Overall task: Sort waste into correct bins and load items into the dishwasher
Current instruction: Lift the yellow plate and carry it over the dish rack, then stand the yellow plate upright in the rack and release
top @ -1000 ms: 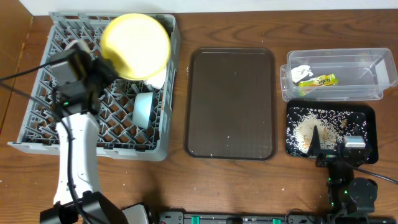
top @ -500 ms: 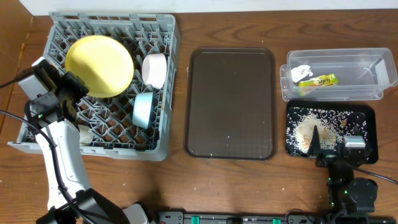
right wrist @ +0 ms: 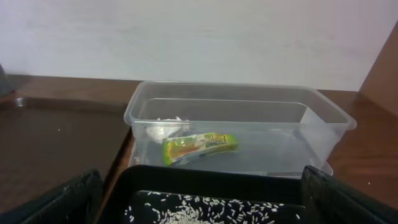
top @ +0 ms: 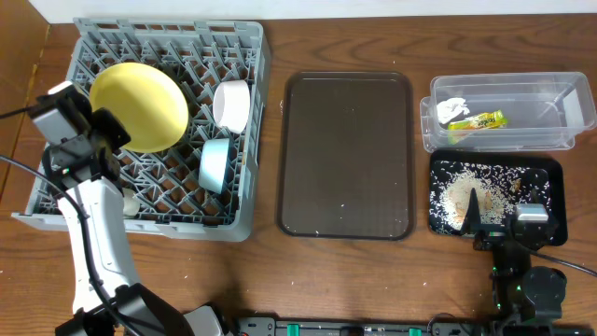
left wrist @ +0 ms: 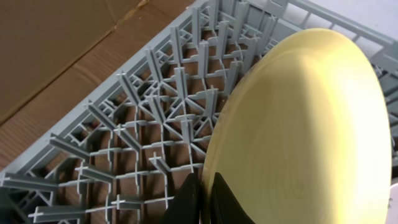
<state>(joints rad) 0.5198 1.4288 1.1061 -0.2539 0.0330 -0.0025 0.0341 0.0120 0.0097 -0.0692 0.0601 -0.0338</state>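
Observation:
My left gripper [top: 99, 132] is shut on the rim of the pale yellow plate [top: 138, 105] and holds it tilted on edge over the left part of the grey dish rack [top: 54, 191]. The left wrist view shows the fingers [left wrist: 204, 186] pinching the plate [left wrist: 305, 124] above the rack pegs [left wrist: 155, 124]. A white bowl [top: 231, 105], a light blue bowl [top: 214, 164] and a small white cup [top: 130, 203] sit in the rack. The wrapper [top: 476, 120] and tissue [top: 451, 108] lie in the clear tub [top: 560, 112]. Rice [top: 466, 191] lies in the black tray [top: 550, 177]. My right gripper [top: 502, 217] is open over the tray's near edge [right wrist: 205, 205]. Chopsticks are not visible.
A dark brown serving tray [top: 345, 154] lies between the rack and the bins, with a few rice grains on it. The right wrist view shows the tub [right wrist: 323, 118], the wrapper [right wrist: 199, 146] and the tissue [right wrist: 163, 126] against a white wall. Bare wooden table lies in front.
My left arm has carried the plate from the rack's upper middle to its left side and lower, uncovering the white bowl. The right arm has not moved.

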